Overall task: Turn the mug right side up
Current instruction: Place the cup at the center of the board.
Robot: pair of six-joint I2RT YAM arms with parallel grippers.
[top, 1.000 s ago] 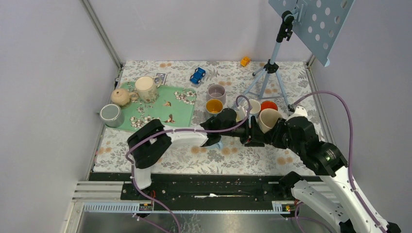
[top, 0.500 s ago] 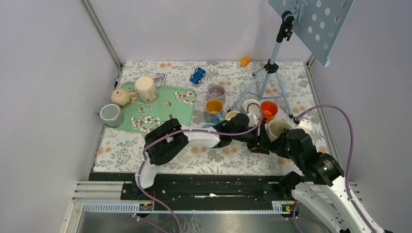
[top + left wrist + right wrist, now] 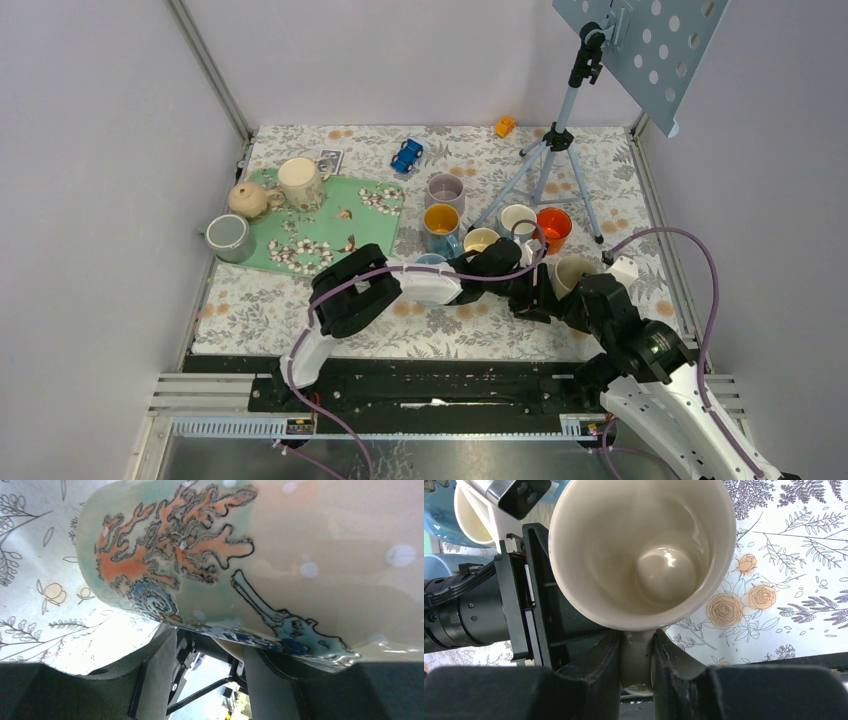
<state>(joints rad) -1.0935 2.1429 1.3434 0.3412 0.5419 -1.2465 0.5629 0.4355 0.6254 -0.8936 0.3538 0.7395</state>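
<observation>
The mug is cream with orange coral and a blue seahorse painted on its wall. It stands mouth up over the table's right side, its empty inside facing the right wrist camera. My right gripper is shut on the mug's handle just below the rim and reaches it from the near side. My left gripper comes in from the left. Its fingers stand apart against the mug's lower wall, the tips hidden behind it, supporting the mug without gripping it.
Just behind the held mug stand an orange mug, a white one, a cream one and a yellow-lined one. A tripod rises behind them. A green mat with a teapot lies at the left.
Both arms have carried the mug together towards the near right and lower. Its mouth now faces more upward.
</observation>
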